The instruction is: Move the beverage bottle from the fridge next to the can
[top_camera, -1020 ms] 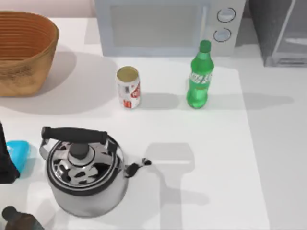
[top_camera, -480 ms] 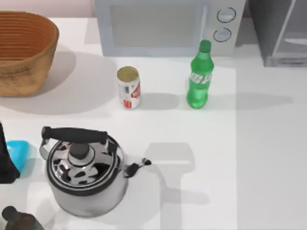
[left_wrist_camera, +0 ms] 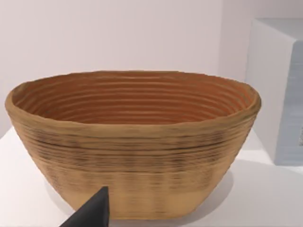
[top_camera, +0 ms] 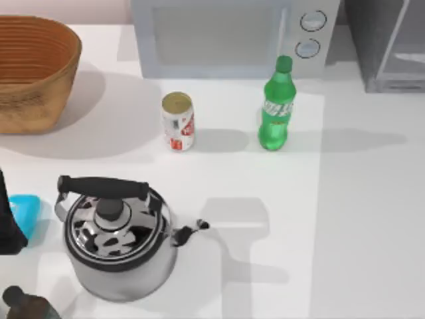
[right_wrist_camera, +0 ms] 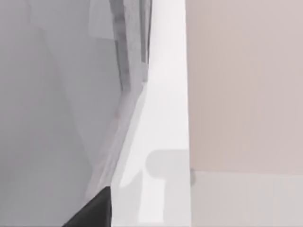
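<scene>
- Hanging by the table's left edge in the top view, the left gripper (left_wrist_camera: pixel 90 213) looks straight at the woven basket (left_wrist_camera: pixel 132 142), which sits close ahead of it; whether it is released or clenched I cannot tell, and it carries nothing that I can see.
- Over on the other side, the right gripper (right_wrist_camera: pixel 93 210) hangs beside a grey panel, likely the fridge (top_camera: pixel 388 46), with the table edge (right_wrist_camera: pixel 165 118) running out ahead of it; its state I cannot tell either.
- Well away from both grippers, the beverage bottle (top_camera: pixel 276 106) stands upright on the table, out of the fridge, just in front of the microwave (top_camera: pixel 226 36), with nothing holding it.
- The can (top_camera: pixel 178 121) stands upright too, on the bottle's left in the top view, near it but apart, a strip of bare table between them.
- The kettle (top_camera: pixel 119 239) and the dark brown bottle (top_camera: pixel 26 306) sit nearer the left gripper, clear of the pair.
- My call: fetching and setting down look done, and little or nothing is left beyond parking the arms.
</scene>
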### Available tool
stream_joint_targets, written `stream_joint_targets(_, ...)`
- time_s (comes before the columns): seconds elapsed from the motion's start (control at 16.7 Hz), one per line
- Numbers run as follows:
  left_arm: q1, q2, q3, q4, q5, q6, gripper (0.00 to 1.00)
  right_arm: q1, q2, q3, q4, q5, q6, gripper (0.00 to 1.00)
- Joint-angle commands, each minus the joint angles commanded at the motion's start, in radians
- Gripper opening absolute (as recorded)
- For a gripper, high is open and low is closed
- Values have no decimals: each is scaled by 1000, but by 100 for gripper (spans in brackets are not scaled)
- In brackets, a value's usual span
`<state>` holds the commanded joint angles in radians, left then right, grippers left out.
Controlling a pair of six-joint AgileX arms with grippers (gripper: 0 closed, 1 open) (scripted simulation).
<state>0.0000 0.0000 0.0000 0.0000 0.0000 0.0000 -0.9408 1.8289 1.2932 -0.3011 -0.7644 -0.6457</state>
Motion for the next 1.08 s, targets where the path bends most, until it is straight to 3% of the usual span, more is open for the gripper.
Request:
stream_joint_targets(0.3,0,0,0,0,0,0,100,159,-30,-50,62,120,113,100)
stream_joint_targets(0.84,0,0,0,0,0,0,100,754,-158,-246,286,578,516,100)
stream_joint_targets(1.08,0,0,0,0,0,0,100,901,-205,-299,355,709,623,100)
